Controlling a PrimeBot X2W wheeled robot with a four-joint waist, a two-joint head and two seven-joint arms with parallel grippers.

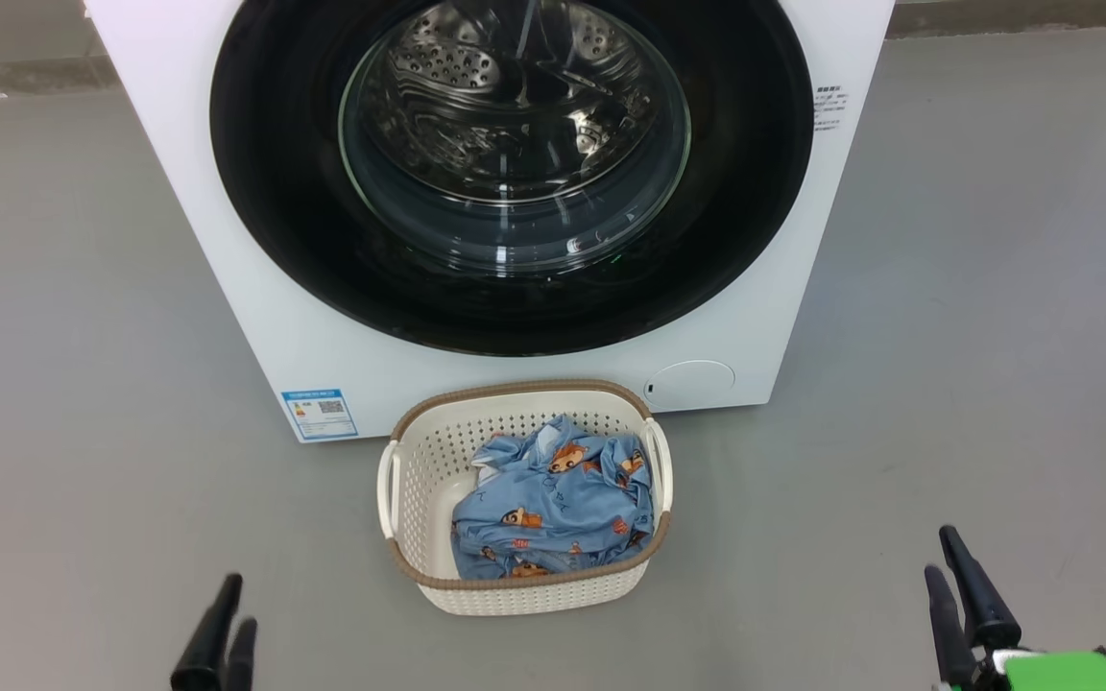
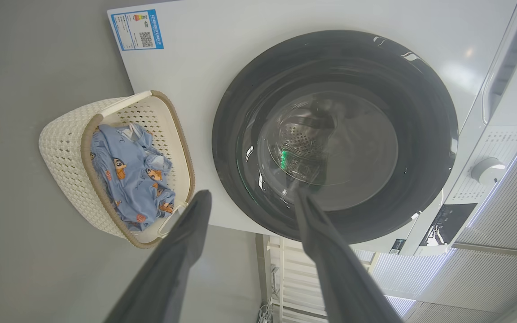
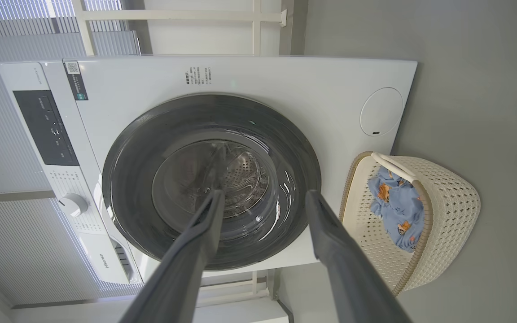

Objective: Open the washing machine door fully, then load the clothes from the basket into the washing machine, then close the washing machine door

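Washing machine door sits shut, straight ahead beyond the basket holding the clothes; left gripper and right gripper hang low on either side, both spread wide and empty, seemingly equally far from it.

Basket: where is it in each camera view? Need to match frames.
Head view: basket lower centre, below the washing machine door.
Left wrist view: basket middle left, left of the door.
Right wrist view: basket lower right, right of the door.
Shared landmark: the door.
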